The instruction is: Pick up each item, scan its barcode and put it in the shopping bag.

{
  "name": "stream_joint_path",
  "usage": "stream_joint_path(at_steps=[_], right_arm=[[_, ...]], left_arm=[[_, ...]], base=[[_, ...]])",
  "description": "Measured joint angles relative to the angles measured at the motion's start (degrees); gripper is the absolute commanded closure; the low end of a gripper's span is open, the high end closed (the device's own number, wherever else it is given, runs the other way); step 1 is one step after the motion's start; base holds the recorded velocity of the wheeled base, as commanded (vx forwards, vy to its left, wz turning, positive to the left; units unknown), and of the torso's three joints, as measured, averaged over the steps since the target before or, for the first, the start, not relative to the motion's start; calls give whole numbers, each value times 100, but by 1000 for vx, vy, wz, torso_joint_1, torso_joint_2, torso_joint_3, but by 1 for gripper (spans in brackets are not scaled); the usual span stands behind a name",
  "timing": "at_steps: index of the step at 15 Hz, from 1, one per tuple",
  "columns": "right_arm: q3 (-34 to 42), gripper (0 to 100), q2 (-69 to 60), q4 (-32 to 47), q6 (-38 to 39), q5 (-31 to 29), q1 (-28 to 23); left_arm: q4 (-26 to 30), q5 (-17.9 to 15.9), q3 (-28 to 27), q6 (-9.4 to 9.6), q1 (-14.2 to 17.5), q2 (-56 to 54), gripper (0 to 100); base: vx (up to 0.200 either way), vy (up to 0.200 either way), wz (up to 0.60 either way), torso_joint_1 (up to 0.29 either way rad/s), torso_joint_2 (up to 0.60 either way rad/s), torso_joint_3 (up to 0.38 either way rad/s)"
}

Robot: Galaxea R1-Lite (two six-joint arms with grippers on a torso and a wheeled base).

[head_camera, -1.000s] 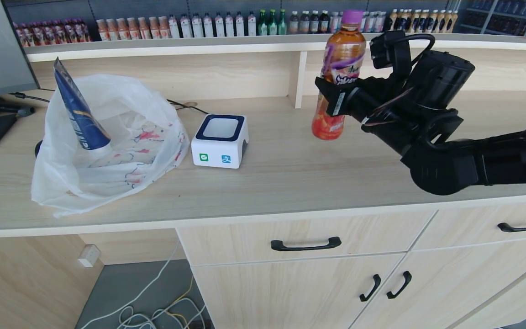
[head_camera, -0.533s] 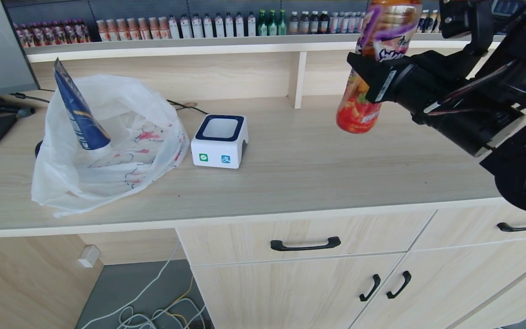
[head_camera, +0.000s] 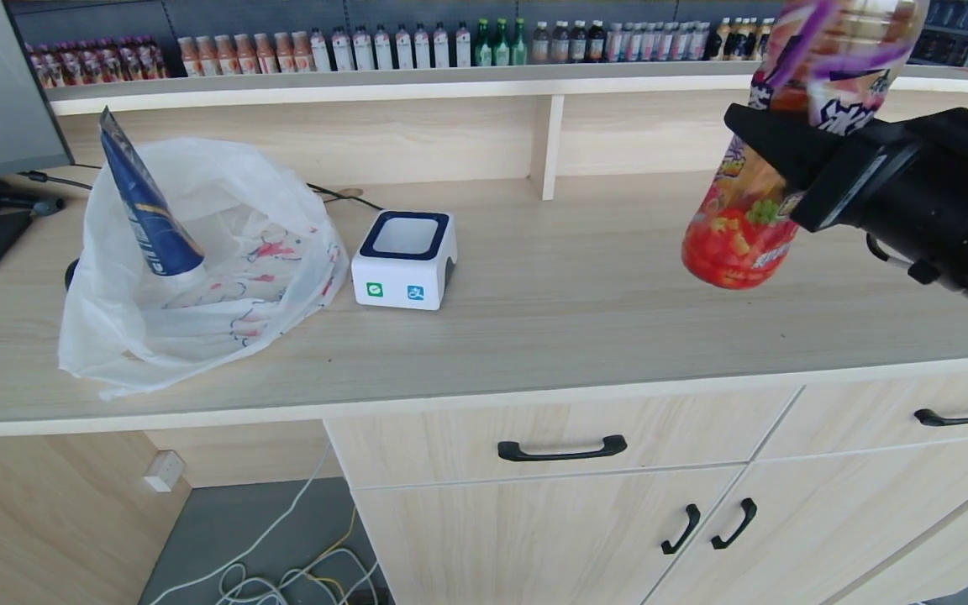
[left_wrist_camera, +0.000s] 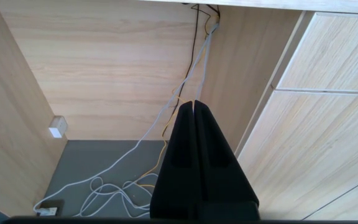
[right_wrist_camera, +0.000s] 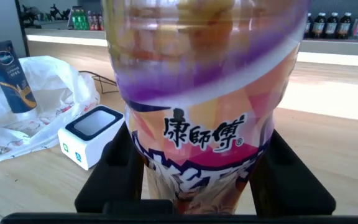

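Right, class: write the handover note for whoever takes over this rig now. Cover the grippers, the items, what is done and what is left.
Left gripper: shut, empty, low by the cabinet fronts.
Right gripper: shut on the drink bottle, held in the air over the counter, right of the scanner.
Done: the blue tube stands in the shopping bag.
Left: scan the bottle, then bag it.

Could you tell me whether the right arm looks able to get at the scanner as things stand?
Probably yes: the right gripper holds the bottle above the counter, and nothing stands on the stretch between it and the scanner, though its fingers are occupied.
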Motion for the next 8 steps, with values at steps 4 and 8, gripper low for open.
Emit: stream_joint_path(at_steps=[4,8], right_arm=[[1020,100,-480,-629,-17,0,67],[1704,100,-856,-886,-457,-6,369]], left_arm=[[0,0,0,0,0,0,100],[0,0,0,0,0,0,100]], base=[[0,0,0,0,0,0],[0,0,0,0,0,0]])
